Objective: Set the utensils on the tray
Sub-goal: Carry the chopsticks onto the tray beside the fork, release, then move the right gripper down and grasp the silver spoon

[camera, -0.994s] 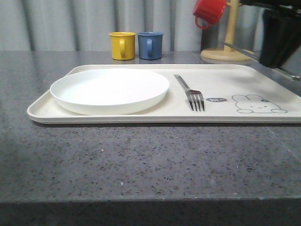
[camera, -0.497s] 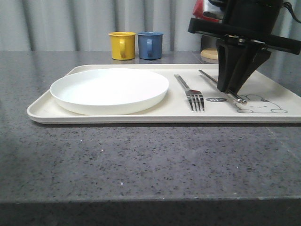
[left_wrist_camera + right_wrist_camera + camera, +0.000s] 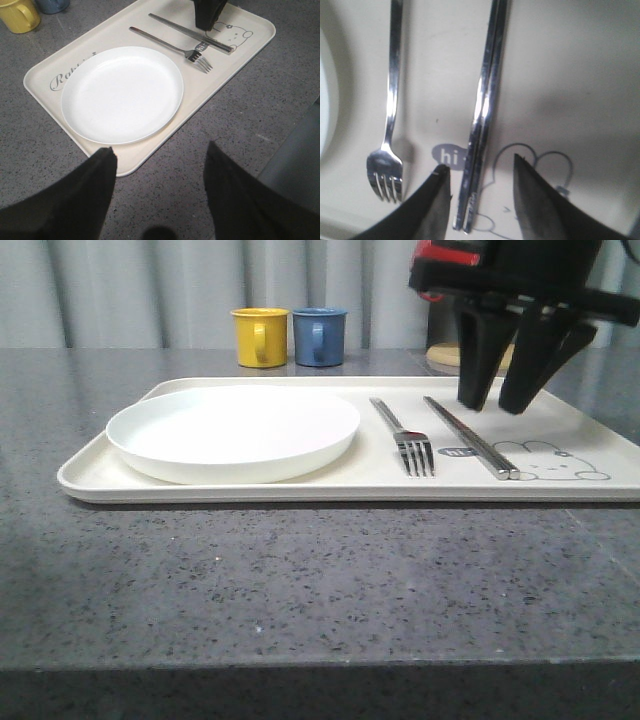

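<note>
While my right gripper [image 3: 505,405] hung spread and empty over the tray [image 3: 600,430]
Chopsticks [image 3: 468,435] lay flat beside the fork [image 3: 405,435], near the tray's right end; my left gripper [image 3: 160,195] gaped wide

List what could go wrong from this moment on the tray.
1. The right hand hangs open just above the chopsticks; pulling away low might nudge them out of line.
2. The fork lies close beside them, so a shoved chopstick may knock it.
3. A spoon would need the bare part of the tray beside them, so placing it may disturb them.
</note>
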Motion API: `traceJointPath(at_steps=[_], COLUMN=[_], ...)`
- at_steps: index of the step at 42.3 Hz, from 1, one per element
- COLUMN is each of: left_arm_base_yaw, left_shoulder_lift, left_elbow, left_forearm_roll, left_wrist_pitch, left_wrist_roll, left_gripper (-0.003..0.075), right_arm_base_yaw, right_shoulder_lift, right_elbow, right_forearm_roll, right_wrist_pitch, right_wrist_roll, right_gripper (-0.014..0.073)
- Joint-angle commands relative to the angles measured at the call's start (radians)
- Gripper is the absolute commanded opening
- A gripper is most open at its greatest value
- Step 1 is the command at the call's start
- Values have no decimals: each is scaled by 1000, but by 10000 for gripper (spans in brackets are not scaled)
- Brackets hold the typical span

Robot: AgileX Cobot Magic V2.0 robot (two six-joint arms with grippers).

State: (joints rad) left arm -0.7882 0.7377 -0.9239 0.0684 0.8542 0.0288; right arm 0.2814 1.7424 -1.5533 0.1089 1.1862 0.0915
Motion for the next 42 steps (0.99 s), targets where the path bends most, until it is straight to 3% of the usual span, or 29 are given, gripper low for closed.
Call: traceJointPath(at_steps=[1,4,10,16,24,42], left_arm_base_yaw=[-9,-9,-9,-9,-9,-9], left_shoulder_lift=[-3,-3,-3,-3,-3,-3], left_elbow=[-27,-27,-27,-27,-27,-27], left_forearm_roll=[-1,-1,-1,-1,-1,-1], left_wrist_pitch=[-72,-72,-72,-72,-72,-72], left_wrist_roll=[-10,-10,-10,-10,-10,-10], left_gripper=[386,386,386,386,386,386], right_arm_base_yaw=[-13,-55,-201,-350,-474,-517], right_shoulder_lift=[-152,-207,-267,-259,-219,-73], right_elbow=[-12,18,78,119,125,125], right_forearm_roll=[-142,-207,-214,-212,-213,-207], right_wrist_pitch=[10,20,41,43,1,-33], right_wrist_roll=[-42,-42,-47,-92,-121,-167], right_gripper=[337,337,337,356,350,350])
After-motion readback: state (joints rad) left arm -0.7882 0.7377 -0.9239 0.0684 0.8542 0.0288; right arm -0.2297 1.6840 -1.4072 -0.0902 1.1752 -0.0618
